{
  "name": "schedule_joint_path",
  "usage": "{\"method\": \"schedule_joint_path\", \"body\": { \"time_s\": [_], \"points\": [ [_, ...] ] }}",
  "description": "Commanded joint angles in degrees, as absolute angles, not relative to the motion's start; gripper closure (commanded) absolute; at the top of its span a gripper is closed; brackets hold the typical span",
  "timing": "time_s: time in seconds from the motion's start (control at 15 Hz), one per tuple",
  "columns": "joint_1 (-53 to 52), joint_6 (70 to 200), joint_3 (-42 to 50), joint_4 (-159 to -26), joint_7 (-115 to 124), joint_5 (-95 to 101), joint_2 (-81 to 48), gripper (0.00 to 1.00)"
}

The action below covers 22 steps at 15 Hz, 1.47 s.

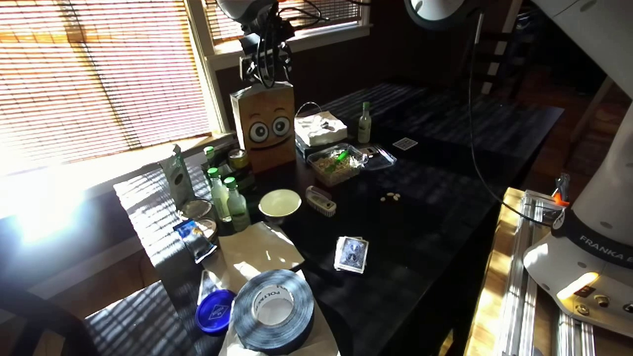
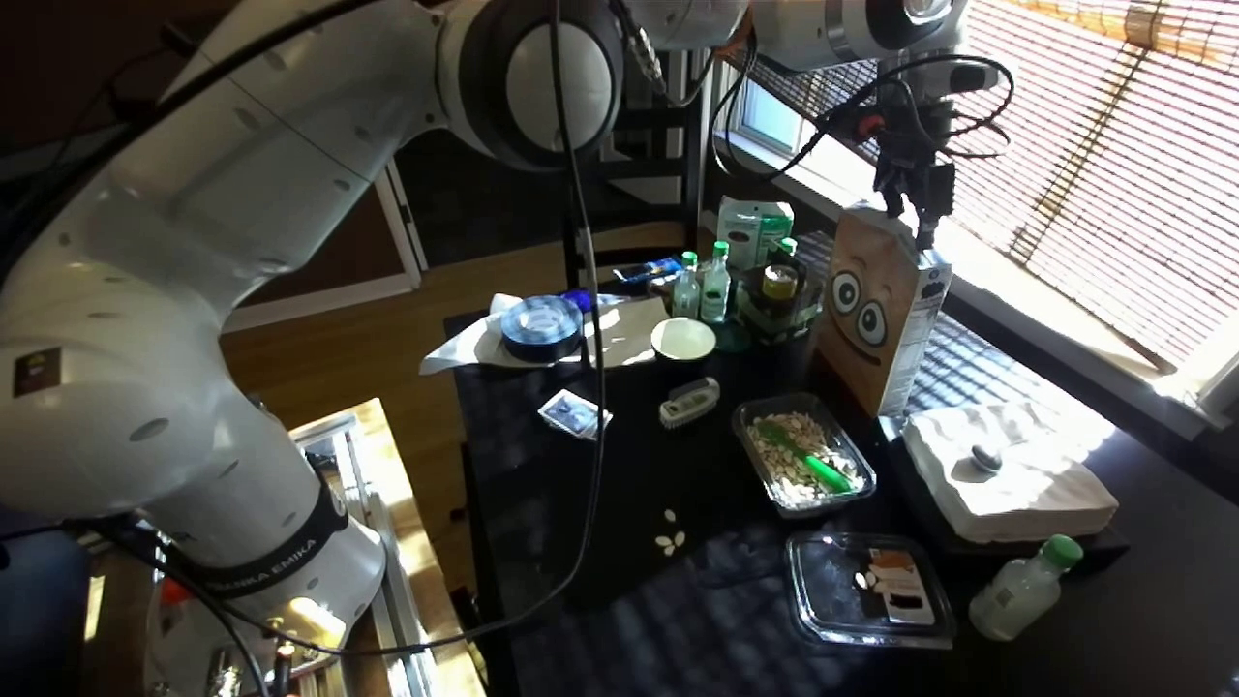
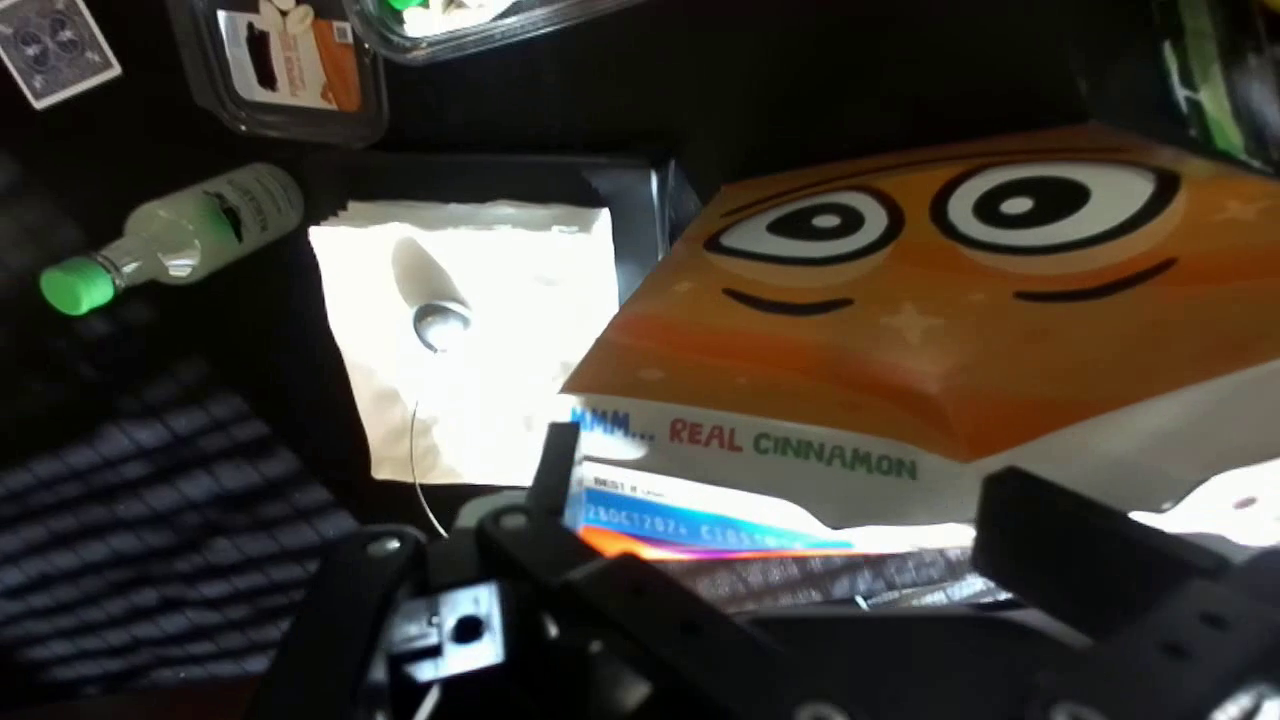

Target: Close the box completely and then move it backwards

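"REAL CINNAMON" on box, "FRANKA" on arm

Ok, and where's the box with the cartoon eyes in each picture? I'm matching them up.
In an exterior view: the box, upper half, left of centre; white stack to its right.
In an exterior view: the box, right of centre; white stack to its lower right.
In the wrist view: the box, right side, cut off by the edge; white stack to its left.
Shared landmark: that white stack.
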<state>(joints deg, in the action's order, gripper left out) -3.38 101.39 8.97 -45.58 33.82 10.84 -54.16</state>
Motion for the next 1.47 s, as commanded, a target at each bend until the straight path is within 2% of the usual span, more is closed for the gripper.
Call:
{"method": "schedule_joint_path", "body": {
  "time_s": [0.0, 1.07, 1.4],
  "points": [
    [-2.07, 98.81, 7.56, -38.59, 33.79, 8.35, -59.51, 0.00],
    [-2.56, 97.20, 8.12, -32.55, 39.46, 8.71, -65.67, 0.00],
    [-1.75, 97.07, 7.81, -31.83, 41.19, 7.93, -63.57, 0.00]
  ]
}}
